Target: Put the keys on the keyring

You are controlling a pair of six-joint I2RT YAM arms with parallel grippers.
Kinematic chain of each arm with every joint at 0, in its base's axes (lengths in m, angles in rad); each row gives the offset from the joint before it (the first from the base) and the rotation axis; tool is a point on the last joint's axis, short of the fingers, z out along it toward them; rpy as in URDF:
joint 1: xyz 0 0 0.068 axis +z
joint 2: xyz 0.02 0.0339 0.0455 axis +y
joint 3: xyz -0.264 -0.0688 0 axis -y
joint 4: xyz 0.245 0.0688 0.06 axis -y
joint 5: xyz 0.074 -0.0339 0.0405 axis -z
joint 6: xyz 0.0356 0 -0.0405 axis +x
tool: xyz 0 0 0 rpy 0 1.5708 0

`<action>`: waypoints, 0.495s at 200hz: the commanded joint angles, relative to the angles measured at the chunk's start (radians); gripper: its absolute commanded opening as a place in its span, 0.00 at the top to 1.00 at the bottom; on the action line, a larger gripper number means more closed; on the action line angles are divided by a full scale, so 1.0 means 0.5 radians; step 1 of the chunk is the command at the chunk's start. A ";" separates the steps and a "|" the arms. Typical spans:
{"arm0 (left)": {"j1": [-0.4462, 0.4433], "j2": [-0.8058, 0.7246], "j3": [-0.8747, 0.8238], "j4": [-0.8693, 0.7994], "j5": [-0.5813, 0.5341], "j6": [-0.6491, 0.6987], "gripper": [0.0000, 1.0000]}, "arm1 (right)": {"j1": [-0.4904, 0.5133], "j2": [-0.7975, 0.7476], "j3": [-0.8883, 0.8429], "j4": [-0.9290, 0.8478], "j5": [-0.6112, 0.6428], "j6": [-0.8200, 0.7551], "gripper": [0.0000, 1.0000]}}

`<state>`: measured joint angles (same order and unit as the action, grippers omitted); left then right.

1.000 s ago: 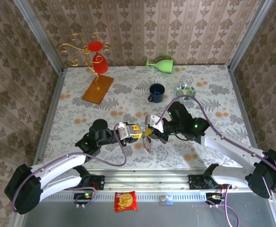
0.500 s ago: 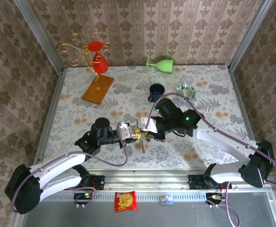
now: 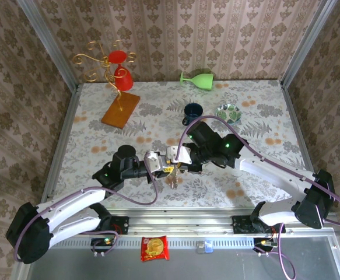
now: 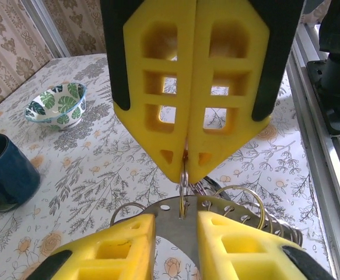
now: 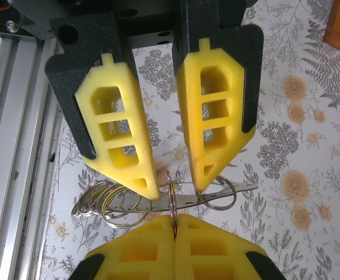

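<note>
Floral table [image 3: 257,111]: R fingers [image 4: 186,153] pinch keyring [image 4: 183,186]; L fingers [image 5: 167,175] apart round it.

One mug [image 3: 192,114], one bowl [image 3: 228,111], two claws [image 3: 171,165].

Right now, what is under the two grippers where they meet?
Under the left gripper and the shut right gripper hangs a flat metal piece with several wire rings, above the floral tablecloth. Any keys are hidden or too small to tell.
</note>
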<state>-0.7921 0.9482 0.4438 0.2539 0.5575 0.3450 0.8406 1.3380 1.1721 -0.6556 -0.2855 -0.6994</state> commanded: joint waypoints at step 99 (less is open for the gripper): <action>-0.017 0.014 0.066 0.119 0.080 -0.021 0.85 | 0.050 -0.062 -0.080 0.176 -0.066 0.073 1.00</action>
<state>-0.7933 0.9497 0.4438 0.2802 0.5770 0.3412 0.8520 1.3361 1.1507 -0.6250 -0.2844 -0.6804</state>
